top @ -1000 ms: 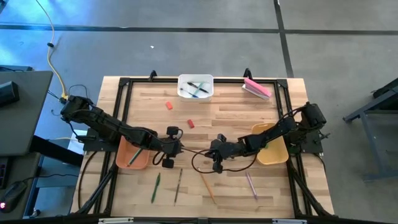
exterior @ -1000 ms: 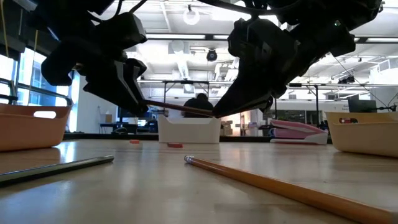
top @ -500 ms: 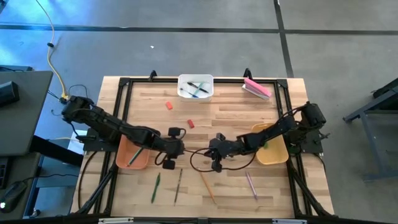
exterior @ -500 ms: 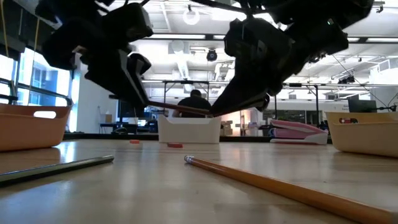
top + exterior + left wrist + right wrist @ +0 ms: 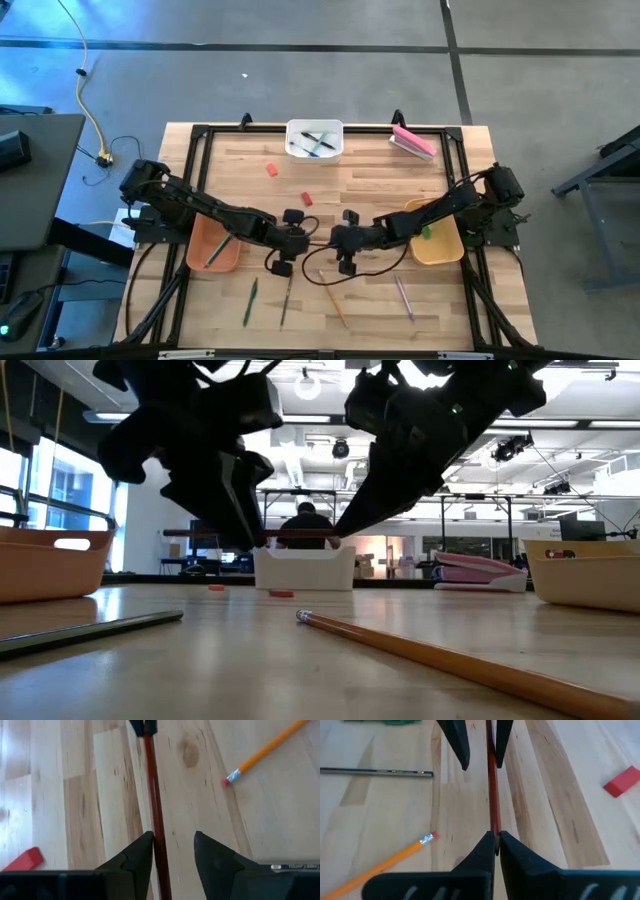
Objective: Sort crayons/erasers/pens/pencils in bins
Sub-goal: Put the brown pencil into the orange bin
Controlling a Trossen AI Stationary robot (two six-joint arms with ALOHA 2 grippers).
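Note:
A thin red-brown pencil [image 5: 300, 532] hangs level above the table between my two grippers near the table's middle. My right gripper [image 5: 496, 840] is shut on one end of it. My left gripper [image 5: 173, 847] faces it from the table's left, open, with its fingers on either side of the pencil's [image 5: 152, 780] middle part. Two red erasers [image 5: 271, 169] [image 5: 307, 198] lie on the wood farther back. The white bin [image 5: 315, 138] holds pens, the orange bin [image 5: 213, 247] a green pencil, the yellow bin [image 5: 437, 232] a green piece. My right gripper pinches the pencil's end [image 5: 493, 827] between its two fingertips, coming slanted down from the table's right, fingers at an angle to the pencil. The pencil is lifted clear and about level. My left gripper is open around the pencil's middle part; the pencil runs close along one finger [image 5: 145, 852], and I cannot tell whether they touch.
On the near part of the table lie a green pencil [image 5: 250, 300], a dark stick [image 5: 287, 298], an orange pencil [image 5: 333, 300] and a pinkish pencil [image 5: 404, 297]. A pink block [image 5: 413, 141] sits at the far right corner. A black frame rims the table.
My left gripper has moved toward the table's right, closing in on my right gripper, which shifted slightly left. The pencil between them, slanted a second ago, now sits level and a little higher, with less of its length showing between the grippers.

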